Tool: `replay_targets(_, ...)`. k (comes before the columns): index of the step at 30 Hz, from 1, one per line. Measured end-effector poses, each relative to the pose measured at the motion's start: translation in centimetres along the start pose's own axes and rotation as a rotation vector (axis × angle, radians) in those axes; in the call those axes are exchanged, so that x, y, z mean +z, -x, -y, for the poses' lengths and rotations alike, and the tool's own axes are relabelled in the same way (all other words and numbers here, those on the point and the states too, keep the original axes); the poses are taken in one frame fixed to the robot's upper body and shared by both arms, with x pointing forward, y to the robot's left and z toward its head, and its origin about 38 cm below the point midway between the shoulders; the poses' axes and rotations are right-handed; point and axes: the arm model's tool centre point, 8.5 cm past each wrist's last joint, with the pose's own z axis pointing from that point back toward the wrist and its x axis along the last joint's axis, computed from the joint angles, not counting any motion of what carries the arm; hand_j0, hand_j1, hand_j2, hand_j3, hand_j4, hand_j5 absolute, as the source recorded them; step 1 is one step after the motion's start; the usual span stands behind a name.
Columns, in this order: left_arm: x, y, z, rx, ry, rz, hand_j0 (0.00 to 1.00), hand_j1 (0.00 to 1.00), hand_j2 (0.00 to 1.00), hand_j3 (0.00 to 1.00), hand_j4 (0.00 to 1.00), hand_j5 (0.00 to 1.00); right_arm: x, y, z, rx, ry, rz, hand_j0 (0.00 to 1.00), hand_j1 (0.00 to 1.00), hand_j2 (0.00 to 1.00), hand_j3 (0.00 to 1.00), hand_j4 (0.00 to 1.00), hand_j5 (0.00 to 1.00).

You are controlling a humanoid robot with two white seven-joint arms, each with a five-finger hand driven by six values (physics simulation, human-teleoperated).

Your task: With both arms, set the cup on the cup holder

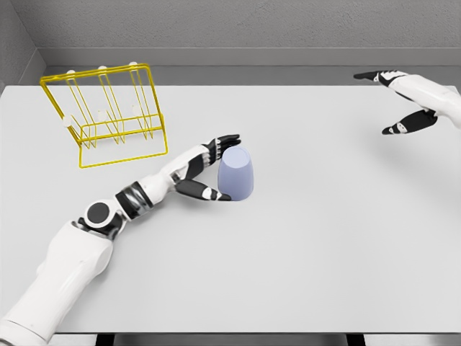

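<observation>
The left hand (pixel 209 169) reaches in from the lower left across the table (pixel 324 238), its fingers (pixel 225 140) spread wide around the cup (pixel 236 173). The upper fingers lie along the cup's top left edge, and the thumb (pixel 209 192) reaches toward its lower left side, so the cup sits in the gap between them. Whether the fingers actually press on the cup or only stand just beside it cannot be told from the head view; the hand looks cupped about it, not clenched. The cup is pale lilac and stands on the table mouth down, its wider end at the bottom and its rounded closed end up, just right of the left palm. The holder (pixel 108 115), a yellow wire rack with white-tipped pegs, stands on the table up and to the left of the left fingers, well apart from the cup and behind the left forearm (pixel 144 194). It looks tilted, leaning back toward the far edge of the table. The right hand (pixel 407 101) hangs at the far right, well apart from the cup and the holder, above the table's back right corner. Its fingers (pixel 374 75) are spread wide and hold nothing, with the upper ones pointing left and the thumb (pixel 400 127) lower down.
</observation>
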Motion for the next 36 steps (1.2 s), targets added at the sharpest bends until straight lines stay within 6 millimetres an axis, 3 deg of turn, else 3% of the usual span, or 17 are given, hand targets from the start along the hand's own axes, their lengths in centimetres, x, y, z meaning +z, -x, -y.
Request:
replay_targets(30,-1.00,-0.10,0.83,0.006,0.011,0.014,1.00,1.00,1.00,1.00,1.00,1.00,0.60,0.92,0.40,-0.006,0.017,-0.031,1.00,1.00,1.00,1.00,1.00,1.00)
replay_targets(32,-1.04,-0.08,0.87,0.008,0.011,0.014,0.88,0.88,0.88,0.88,0.88,0.88,0.60,0.93,0.40,-0.007,0.017,-0.031,1.00,1.00,1.00,1.00,1.00,1.00)
replay_targets(34,-1.05,-0.06,0.87,0.009,0.010,0.014,0.68,0.68,0.68,0.68,0.68,0.68,0.60,0.92,0.40,-0.006,0.017,-0.031,1.00,1.00,1.00,1.00,1.00,1.00)
replay_targets(36,-1.05,-0.08,0.85,0.011,0.009,0.015,0.60,0.60,0.60,0.60,0.60,0.60,0.61,0.94,0.32,-0.007,0.016,-0.032,1.00,1.00,1.00,1.00,1.00,1.00)
